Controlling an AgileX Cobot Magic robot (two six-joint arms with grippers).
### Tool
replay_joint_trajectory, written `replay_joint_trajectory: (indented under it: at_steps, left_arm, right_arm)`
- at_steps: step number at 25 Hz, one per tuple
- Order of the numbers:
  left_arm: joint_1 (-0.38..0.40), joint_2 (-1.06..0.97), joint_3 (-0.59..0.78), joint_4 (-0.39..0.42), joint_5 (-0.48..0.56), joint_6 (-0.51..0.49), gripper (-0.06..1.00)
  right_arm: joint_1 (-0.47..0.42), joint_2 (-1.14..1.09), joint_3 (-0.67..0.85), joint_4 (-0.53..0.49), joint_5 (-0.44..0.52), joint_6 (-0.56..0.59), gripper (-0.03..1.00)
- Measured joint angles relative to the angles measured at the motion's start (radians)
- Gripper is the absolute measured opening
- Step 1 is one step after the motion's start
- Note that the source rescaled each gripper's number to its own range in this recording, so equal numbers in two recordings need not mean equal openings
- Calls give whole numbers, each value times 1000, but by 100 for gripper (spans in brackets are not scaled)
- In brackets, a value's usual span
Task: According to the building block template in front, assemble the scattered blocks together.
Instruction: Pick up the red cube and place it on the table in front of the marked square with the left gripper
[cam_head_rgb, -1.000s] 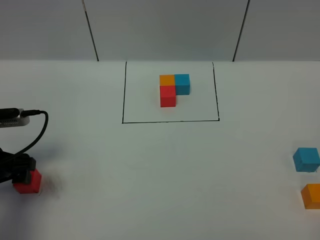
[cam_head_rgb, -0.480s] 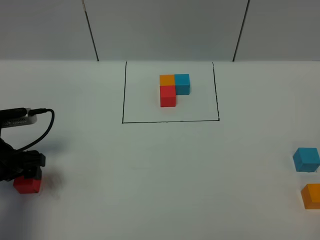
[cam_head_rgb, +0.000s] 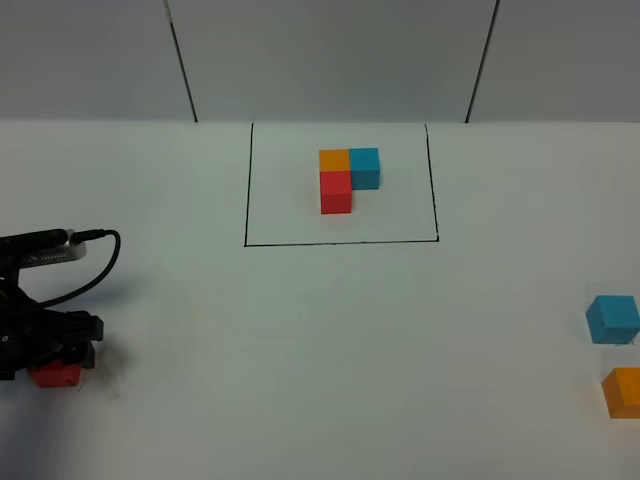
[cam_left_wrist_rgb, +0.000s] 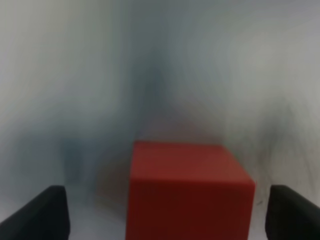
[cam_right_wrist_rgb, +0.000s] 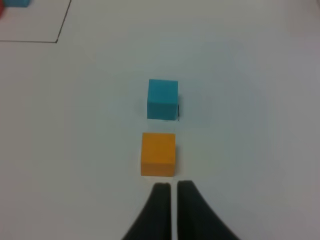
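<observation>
The building block template (cam_head_rgb: 348, 178) is an L of orange, blue and red cubes inside a black-lined rectangle (cam_head_rgb: 340, 242) at the back centre. The scattered red cube (cam_head_rgb: 55, 376) sits at the far left. My left gripper (cam_head_rgb: 52, 345) is down over it. In the left wrist view the red cube (cam_left_wrist_rgb: 187, 190) sits between the spread fingers (cam_left_wrist_rgb: 42, 215), and my left gripper (cam_left_wrist_rgb: 167, 217) is open. The light blue cube (cam_head_rgb: 612, 319) and orange cube (cam_head_rgb: 623, 391) lie at the far right. My right gripper (cam_right_wrist_rgb: 170, 187) is shut and empty, held high above the table, well away from the orange cube (cam_right_wrist_rgb: 158, 154), with the blue cube (cam_right_wrist_rgb: 162, 99) beyond.
The left arm's black cable (cam_head_rgb: 95, 262) loops above the red cube. The white table (cam_head_rgb: 330, 340) stretches between the left and right cubes. A grey panelled wall (cam_head_rgb: 330, 60) stands behind the template.
My left gripper has come down over the red cube and now hides more of it. The blue and orange cubes and the template have not moved.
</observation>
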Motion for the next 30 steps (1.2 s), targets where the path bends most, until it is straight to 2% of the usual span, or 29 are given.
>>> replay_joint_trajectory:
  at_steps: [4, 6, 9, 12, 17, 23, 25, 30]
  left_arm:
    - [-2, 19, 0, -3, -22, 1, 89]
    - [-2, 30, 0, -4, -26, 1, 84]
    - [-2, 39, 0, -4, -27, 1, 72]
    - [-2, 41, 0, -5, -29, 2, 51]
    - [-7, 42, 0, -4, -30, 5, 52]
    - [-53, 39, 0, -4, -26, 29, 52]
    - [-69, 30, -5, -5, 0, 31, 52]
    - [-87, -73, -71, -2, 145, 48, 52]
  right_arm:
    - [0, 0, 0, 0, 0, 0, 0]
    - [0, 0, 0, 0, 0, 0, 0]
    - [0, 0, 0, 0, 0, 1, 0]
    - [0, 0, 0, 0, 0, 1, 0]
    - [0, 0, 0, 0, 0, 1, 0]
    - [0, 0, 0, 0, 0, 1, 0]
    - [0, 0, 0, 0, 0, 1, 0]
    - [0, 0, 0, 0, 0, 0, 0]
